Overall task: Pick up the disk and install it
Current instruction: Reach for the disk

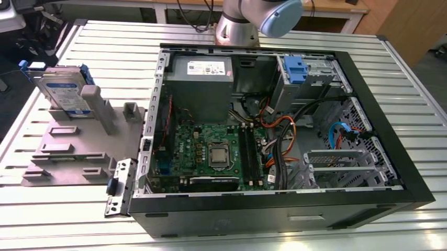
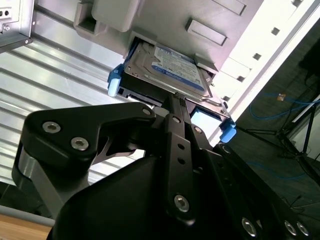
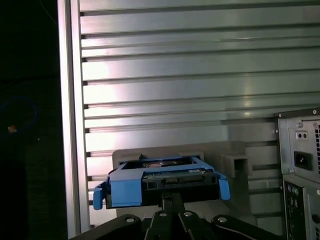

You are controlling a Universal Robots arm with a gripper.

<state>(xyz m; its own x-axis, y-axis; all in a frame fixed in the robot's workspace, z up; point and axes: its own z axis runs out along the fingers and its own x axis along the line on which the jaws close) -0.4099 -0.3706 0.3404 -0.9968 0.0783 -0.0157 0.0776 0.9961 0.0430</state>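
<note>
1. Second wrist view. Nearest the lens is the gripper [image 2: 172, 100], with its black linkages in front. The fingers [image 2: 174, 135] look pressed together into one narrow bar, with nothing between them.
2. Beyond the tips is the disk [image 2: 167, 70], label side showing and blue rails at both ends. It is seated in a grey fixture [image 2: 150, 20] on the slatted table [image 2: 55, 80]. The tips line up with the disk's near edge; I cannot tell whether they touch it.
3. First wrist view. The gripper [image 3: 170, 200] points at the middle of the disk [image 3: 150, 187], whose blue rail faces the camera. The rear of the case [image 3: 300, 165] is beside the fixture, apart from it.
4. Exterior view. The disk [image 1: 64, 91] stands on edge in the fixture [image 1: 77, 151] at the exterior view's left, well apart from the open case [image 1: 279, 209]. The arm [image 1: 244, 23] rises behind the case. A bare blue bracket [image 1: 293, 68] sits in the drive bay.
5. Judgement: the step in hand is the approach for the pick. The disk is not lifted and nothing is installed.
6. Doing it well: the fingers need to spread wider than the disk's thickness before closing in. Keep centred between the rails. Grip the flat metal faces, not the rail tabs. Stay square to the slot so the disk does not bind in the fixture.
</note>
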